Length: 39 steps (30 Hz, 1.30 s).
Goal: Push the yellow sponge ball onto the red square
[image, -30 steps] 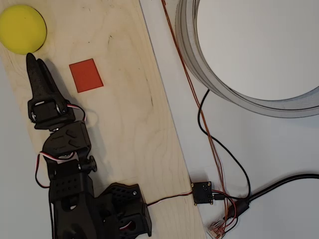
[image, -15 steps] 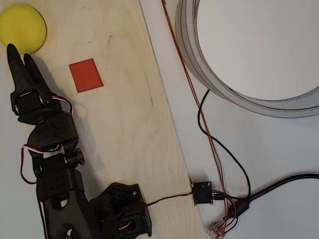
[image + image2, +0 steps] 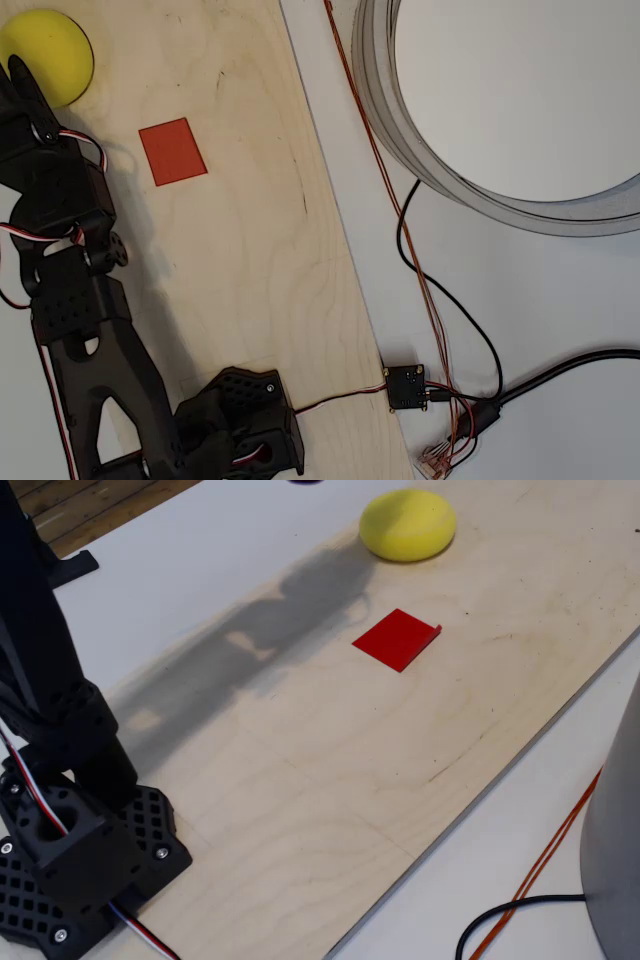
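Observation:
The yellow sponge ball (image 3: pixel 48 50) lies at the far-left corner of the wooden board, also seen in the fixed view (image 3: pixel 407 525). The red square (image 3: pixel 172 151) lies flat on the board to the right of and below the ball, a clear gap apart; in the fixed view it (image 3: pixel 396 638) sits nearer than the ball. My black gripper (image 3: pixel 18 72) is at the picture's left edge, its tips raised clear of the ball but overlapping its lower-left rim in the picture. The fingers are part open with nothing between them, partly cut off by the edge.
The arm's base (image 3: pixel 70 850) stands at the board's near-left end. A large grey ring (image 3: pixel 400 120) rests on the white table to the right of the board (image 3: pixel 260 250). Orange and black cables (image 3: pixel 430 300) run beside the board to a small connector box (image 3: pixel 405 387).
The arm has swung to the left. The gripper went from below the ball to its lower-left side. The ball and the square have stayed in place.

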Available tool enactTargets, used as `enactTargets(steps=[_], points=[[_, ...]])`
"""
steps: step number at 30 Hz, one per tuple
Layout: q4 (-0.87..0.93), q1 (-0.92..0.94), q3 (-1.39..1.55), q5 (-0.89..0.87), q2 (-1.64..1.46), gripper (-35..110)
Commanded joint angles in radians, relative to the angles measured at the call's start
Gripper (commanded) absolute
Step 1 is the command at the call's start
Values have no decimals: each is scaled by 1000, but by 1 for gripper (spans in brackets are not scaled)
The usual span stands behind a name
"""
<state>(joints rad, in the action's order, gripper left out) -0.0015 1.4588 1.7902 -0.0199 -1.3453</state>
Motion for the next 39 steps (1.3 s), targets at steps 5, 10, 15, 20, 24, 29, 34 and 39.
enactTargets(steps=[5,10,15,20,24,29,34,39], points=[[81,0,-249,-32,158,28],[189,-2,-426,-44,255,29],[215,-2,-534,-64,341,29],[216,-2,-584,-72,385,29],[239,2,-604,-72,390,29],[318,14,-750,-55,471,28],[336,14,-881,-61,588,29],[337,14,-874,-72,598,29]])
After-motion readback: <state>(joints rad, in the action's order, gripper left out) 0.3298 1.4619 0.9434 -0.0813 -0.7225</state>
